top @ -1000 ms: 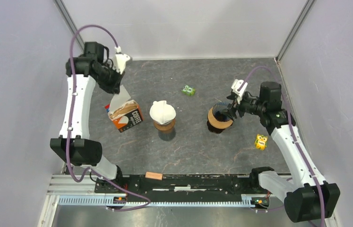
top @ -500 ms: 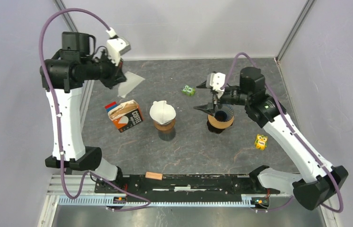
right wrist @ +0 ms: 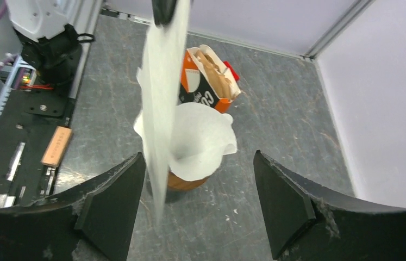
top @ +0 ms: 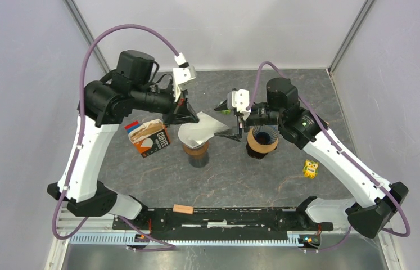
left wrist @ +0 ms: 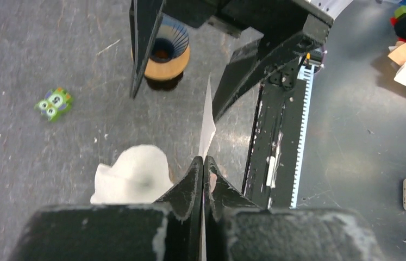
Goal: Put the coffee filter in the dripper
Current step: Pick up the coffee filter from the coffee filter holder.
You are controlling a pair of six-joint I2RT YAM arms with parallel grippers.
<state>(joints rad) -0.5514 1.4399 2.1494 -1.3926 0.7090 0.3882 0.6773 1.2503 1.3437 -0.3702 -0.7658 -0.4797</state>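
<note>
The white paper coffee filter is held in the air, pinched at one end between the fully closed fingers of the left gripper. It hangs over the middle of the table, just at 9 o'clock of the dark ribbed dripper on a tan ring base.

The pinched end is hidden between the fingers. From the left wrist the coffee filter is seen edge-on as a thin white line rising from the left gripper, so neither face can be read there. From the right wrist the coffee filter is cut off at the top of the frame, where only a dark tip of the left gripper shows.

In the top view it partly covers a second white filter seated in a brown dripper. The long axis runs from 10 o'clock to 4 o'clock, and the free end points to 4 o'clock.

The right gripper is spread wide and holds nothing. Its fingers flank the free end, and contact with the lower finger cannot be told.

An orange cardboard filter box stands at 9 o'clock of the brown dripper.
</note>
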